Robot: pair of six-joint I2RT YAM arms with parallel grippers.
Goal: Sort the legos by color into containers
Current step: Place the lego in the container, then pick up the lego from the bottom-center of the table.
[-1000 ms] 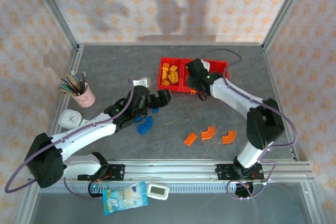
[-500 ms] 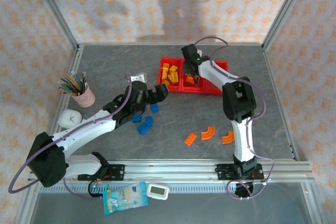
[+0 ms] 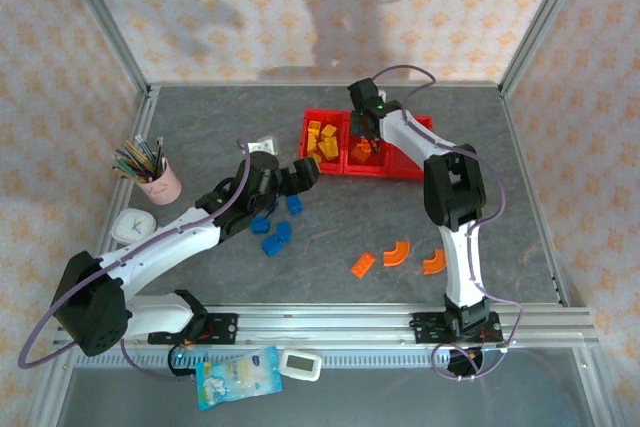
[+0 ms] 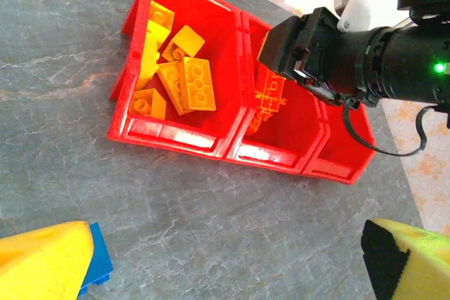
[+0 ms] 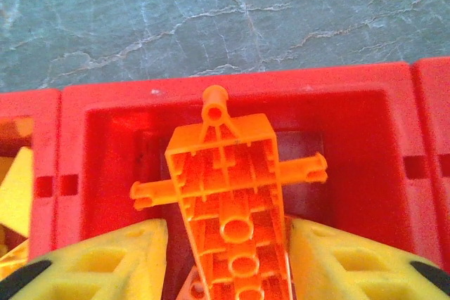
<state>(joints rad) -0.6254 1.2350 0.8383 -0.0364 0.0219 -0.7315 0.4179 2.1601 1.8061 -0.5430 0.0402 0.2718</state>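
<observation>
The containers (image 3: 395,169) are three joined red bins at the back of the table. Several yellow legos (image 3: 322,140) lie in the left bin (image 4: 176,138). My right gripper (image 3: 366,142) hangs over the middle bin (image 5: 105,124). Its jaws (image 5: 228,244) are open, with an orange lego (image 5: 225,173) between them; there is a gap at the left finger, while the right finger is close to or touching it. My left gripper (image 3: 295,179) stands open and empty (image 4: 228,258) in front of the bins. Blue legos (image 3: 295,205) (image 3: 262,223) (image 3: 278,237) lie beside it. Orange legos (image 3: 363,264) (image 3: 397,251) (image 3: 435,261) lie at the front right.
A pink pencil cup (image 3: 157,179) and a white clock (image 3: 132,225) stand at the left. A snack packet (image 3: 237,375) and a white device (image 3: 300,363) lie beyond the front rail.
My right arm swung from the tray's front edge to above the middle bin, and its jaws have parted from the orange lego. My left gripper edged up towards the bins.
</observation>
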